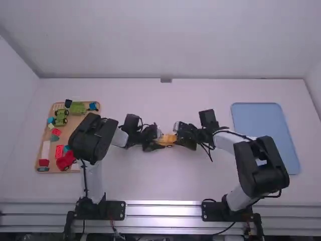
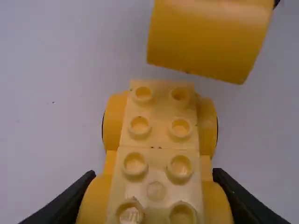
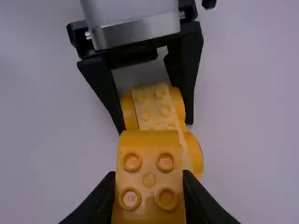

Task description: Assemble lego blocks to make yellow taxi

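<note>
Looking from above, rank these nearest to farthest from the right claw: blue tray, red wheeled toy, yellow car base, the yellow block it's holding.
From the right gripper:
1. Yellow block: between its fingers.
2. Yellow car base: beside it, in the left gripper.
3. Blue tray: on the right.
4. Red wheeled toy: in the wooden tray, far left.

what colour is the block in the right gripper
Yellow, leaning towards orange; the block shows best in the right wrist view.
</note>
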Tool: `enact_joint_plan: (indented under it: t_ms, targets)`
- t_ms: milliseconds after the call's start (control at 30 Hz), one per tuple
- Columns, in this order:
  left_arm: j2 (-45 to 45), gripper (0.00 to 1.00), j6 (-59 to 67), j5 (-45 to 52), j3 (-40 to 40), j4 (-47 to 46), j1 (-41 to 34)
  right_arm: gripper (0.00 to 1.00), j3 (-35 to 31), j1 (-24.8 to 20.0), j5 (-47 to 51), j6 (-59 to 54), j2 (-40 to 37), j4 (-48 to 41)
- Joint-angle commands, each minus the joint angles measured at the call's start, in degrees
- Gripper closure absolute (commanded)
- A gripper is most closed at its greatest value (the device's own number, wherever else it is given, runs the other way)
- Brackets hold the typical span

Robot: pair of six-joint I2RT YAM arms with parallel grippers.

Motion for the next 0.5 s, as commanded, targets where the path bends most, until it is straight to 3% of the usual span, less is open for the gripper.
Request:
enact_joint_plan:
  t_ms: [0,133,267,467]
  targets:
    - [1.33,0.58,1.88,-3.1,-2.03,-3.85,-0.15,0.88,-0.04,0.92,-0.48,-0.11,-0.28,-1.11]
    - [1.33,0.59,7.89,0.98,-2.91,-5.66,-0.15,0.88,-0.04,1.77,-0.55,-0.09,0.66,4.02]
    - [1.33,0.58,5.6,1.38,-3.34,-4.59,-0.13,0.93,-0.04,2.8,-5.18,1.79,5.2,8.76]
    - [1.33,0.57,4.59,0.61,-3.41,-3.19,-0.15,0.89,-0.04,2.05,-9.79,3.69,10.01,13.9]
